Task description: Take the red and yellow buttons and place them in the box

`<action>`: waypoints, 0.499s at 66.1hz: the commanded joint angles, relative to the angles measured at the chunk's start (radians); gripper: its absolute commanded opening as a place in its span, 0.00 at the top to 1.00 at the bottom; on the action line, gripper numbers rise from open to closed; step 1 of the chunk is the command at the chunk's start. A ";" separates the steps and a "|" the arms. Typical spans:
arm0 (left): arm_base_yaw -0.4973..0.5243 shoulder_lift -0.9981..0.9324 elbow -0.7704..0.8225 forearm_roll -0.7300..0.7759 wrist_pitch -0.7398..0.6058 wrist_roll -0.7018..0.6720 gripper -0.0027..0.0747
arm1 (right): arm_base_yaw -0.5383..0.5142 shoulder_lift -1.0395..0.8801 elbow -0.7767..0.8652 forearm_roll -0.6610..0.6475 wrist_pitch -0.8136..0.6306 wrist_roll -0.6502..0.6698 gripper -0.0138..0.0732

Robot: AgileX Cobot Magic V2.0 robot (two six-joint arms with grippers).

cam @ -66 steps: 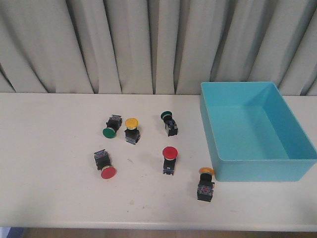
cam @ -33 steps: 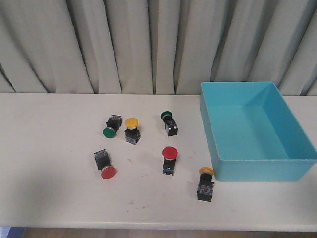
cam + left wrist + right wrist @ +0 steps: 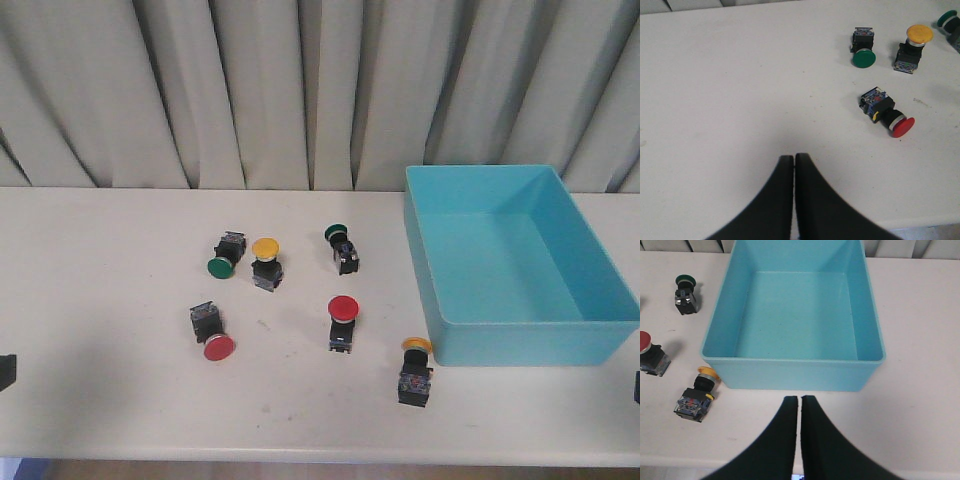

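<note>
Your left claw [image 3: 794, 159] has its two dark fingers pressed together with nothing between them, hanging over bare bench [image 3: 730, 90], well apart from the buttons. Your right claw [image 3: 800, 401] is likewise closed and holds nothing, held high in front of the box [image 3: 520, 345] and well clear of it. The box stands at the right of the bench, open side up, with nothing in it. Taking the box as your landmark: one yellow button [image 3: 415, 372] lies tipped over just beside its near left corner, cap toward the box wall. A red button [image 3: 342, 322] stands further left of the box, cap up. Beyond that, a second red button [image 3: 211, 332] lies on its side, well away from the box. A second yellow button [image 3: 266, 263] stands cap up, left of the box and toward the curtain [image 3: 300, 90]. Two green buttons [image 3: 227, 254] [image 3: 341, 247] sit either side of it.
</note>
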 commanded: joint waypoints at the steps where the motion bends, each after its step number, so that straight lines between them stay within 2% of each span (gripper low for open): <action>1: 0.002 0.003 -0.025 -0.003 -0.058 -0.025 0.84 | -0.003 0.007 -0.033 -0.011 -0.041 -0.025 0.67; 4: 0.002 0.003 -0.025 -0.003 -0.058 -0.025 0.79 | -0.003 0.007 -0.033 -0.011 -0.034 -0.026 0.60; 13: 0.002 0.003 -0.025 -0.003 -0.059 -0.024 0.52 | -0.003 0.007 -0.033 -0.011 -0.017 -0.026 0.36; 20: 0.002 0.003 -0.025 -0.003 -0.057 -0.023 0.34 | -0.003 0.007 -0.033 -0.011 -0.001 -0.026 0.23; 26: 0.002 0.003 -0.026 -0.003 -0.042 -0.023 0.22 | -0.003 0.007 -0.033 -0.011 0.009 -0.026 0.19; 33: 0.001 0.003 -0.036 -0.003 -0.015 -0.005 0.18 | -0.003 0.007 -0.033 -0.011 0.012 -0.026 0.18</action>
